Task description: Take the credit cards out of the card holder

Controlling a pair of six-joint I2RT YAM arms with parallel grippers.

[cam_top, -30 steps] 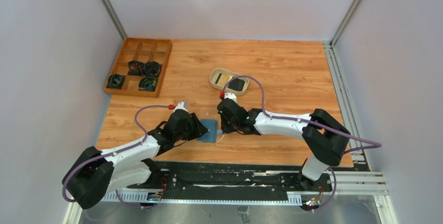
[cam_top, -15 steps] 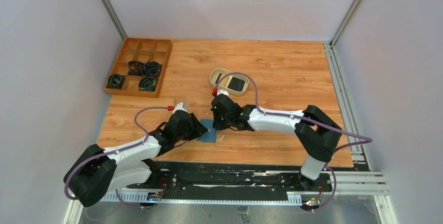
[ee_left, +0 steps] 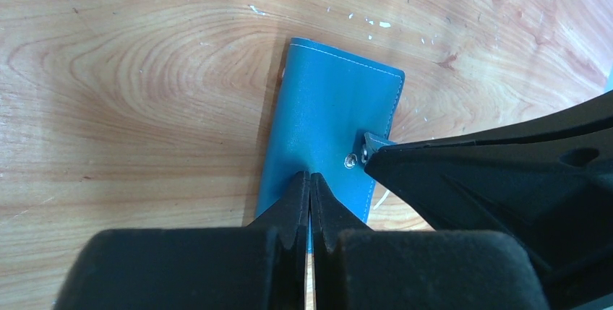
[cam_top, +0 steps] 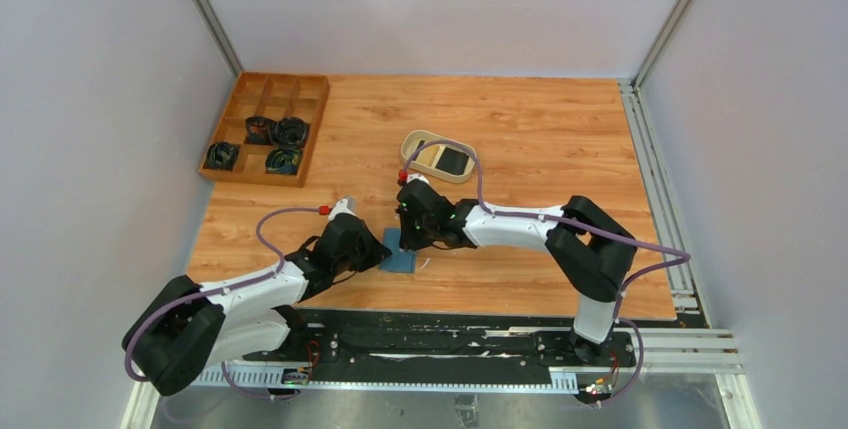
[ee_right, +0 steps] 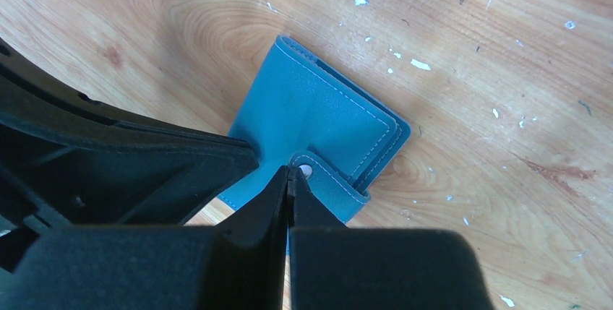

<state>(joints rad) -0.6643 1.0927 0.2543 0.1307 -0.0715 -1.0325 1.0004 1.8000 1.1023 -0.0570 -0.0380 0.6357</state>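
The teal card holder [ee_left: 325, 108] lies folded on the table [cam_top: 540, 149] near its 6 o'clock edge, a little left of centre. The left gripper [ee_left: 311, 180] reaches in from 8 o'clock. Its fingers are pressed tight together with the tips resting on the cover, and I see nothing caught between them. The right gripper [ee_right: 290, 174] comes from 2 o'clock, closed just as tight, with its tips right against the snap tab [ee_right: 329, 183]. I can't tell whether any of the tab is pinched. Some credit cards [cam_top: 455, 161] lie in the beige oval dish [cam_top: 404, 152] at 12 o'clock of the wallet: a black one plainly, and what looks like a tan one beside it.

My worry is the crowding, since both sets of tips sit almost touching over one small wallet and could knock each other. If the left only pins the cover at a point, the wallet may pivot or skid on the smooth wood when the right works the snap. A tab that slips free would leave it shut.

Compared with a second ago, the left fingers have gone from partly apart to closed. The right wrist has slid toward 9 o'clock, further over the wallet. The wallet itself hasn't shifted.
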